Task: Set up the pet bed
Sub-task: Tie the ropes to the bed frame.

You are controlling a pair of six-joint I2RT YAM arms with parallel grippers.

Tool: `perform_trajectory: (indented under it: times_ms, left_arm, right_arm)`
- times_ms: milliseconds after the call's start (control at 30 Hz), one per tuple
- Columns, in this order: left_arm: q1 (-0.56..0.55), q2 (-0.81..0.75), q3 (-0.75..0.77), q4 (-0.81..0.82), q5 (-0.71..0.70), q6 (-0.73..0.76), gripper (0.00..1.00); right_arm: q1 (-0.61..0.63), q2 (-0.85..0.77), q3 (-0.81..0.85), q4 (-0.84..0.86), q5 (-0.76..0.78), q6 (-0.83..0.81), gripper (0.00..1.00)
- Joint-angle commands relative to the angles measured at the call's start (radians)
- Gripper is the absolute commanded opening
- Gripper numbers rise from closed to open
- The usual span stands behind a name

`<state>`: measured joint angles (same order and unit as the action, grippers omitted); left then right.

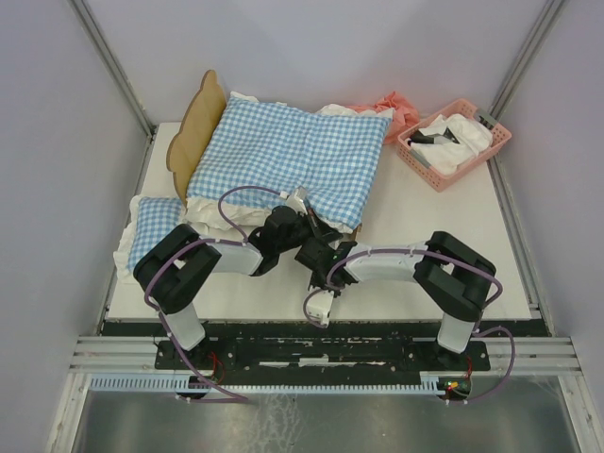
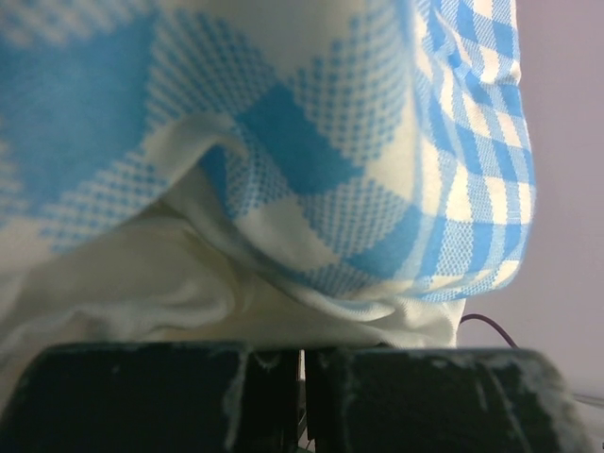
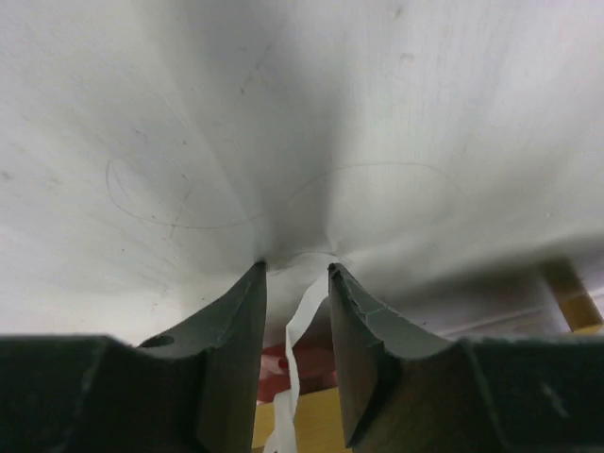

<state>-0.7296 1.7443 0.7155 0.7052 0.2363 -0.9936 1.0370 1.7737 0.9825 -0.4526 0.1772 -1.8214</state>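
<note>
1. the pet bed [image 1: 194,127] stands at the table's [image 1: 425,226] back left, headboard leftward, covered by the checked cushion [image 1: 283,151].
2. left gripper [image 2: 302,357]: jaws closed at the cushion's near edge, the white frill [image 2: 189,283] against the tips; whether cloth is pinched i cannot tell.
3. right gripper [image 3: 297,269]: jaws apart, tips on the table top, a thin white strip [image 3: 300,326] hanging loose between them.

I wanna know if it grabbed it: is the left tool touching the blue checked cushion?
Touching. The left wrist view shows the white frill of the checked cushion bunched right against the shut left tool, with no gap between them.
</note>
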Motion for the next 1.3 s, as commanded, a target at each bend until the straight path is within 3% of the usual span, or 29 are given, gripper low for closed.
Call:
perform_trajectory:
  times_ms: [0,33,67,267,533,833,1033,1067,1167,1267]
  left_arm:
    - [0.006,-0.012,0.019,0.03,0.021,0.017,0.03]
    - [0.006,-0.012,0.019,0.03,0.021,0.019,0.03]
    - [0.006,-0.012,0.018,0.03,0.02,0.019,0.03]
    - [0.009,-0.013,0.015,0.032,0.023,0.03,0.03]
    - [0.016,-0.028,0.013,0.031,0.008,0.055,0.03]
    - [0.018,-0.028,0.011,0.022,0.003,0.077,0.03]
    - [0.019,-0.015,0.018,0.024,0.01,0.078,0.03]
    - [0.02,-0.013,0.021,0.023,0.012,0.078,0.03]
    - [0.019,-0.002,0.027,0.023,0.01,0.072,0.03]
    - [0.02,0.01,0.036,0.032,0.021,0.055,0.04]
  right_arm:
    - [0.002,0.053,0.069,-0.167,0.002,-0.04,0.15]
    - [0.003,0.055,0.072,-0.171,-0.012,-0.033,0.04]
    - [0.001,0.052,0.06,-0.157,-0.022,-0.028,0.02]
    - [-0.028,-0.042,-0.071,0.012,-0.125,0.114,0.02]
    - [-0.098,-0.177,-0.319,0.408,-0.275,0.393,0.02]
    - [-0.219,-0.317,-0.399,0.48,-0.414,0.566,0.02]
    - [-0.231,-0.343,-0.383,0.417,-0.423,0.492,0.02]
    - [-0.223,-0.339,-0.356,0.37,-0.414,0.449,0.05]
    - [-0.156,-0.31,-0.269,0.24,-0.314,0.328,0.35]
    - [-0.095,-0.262,-0.197,0.174,-0.215,0.239,0.39]
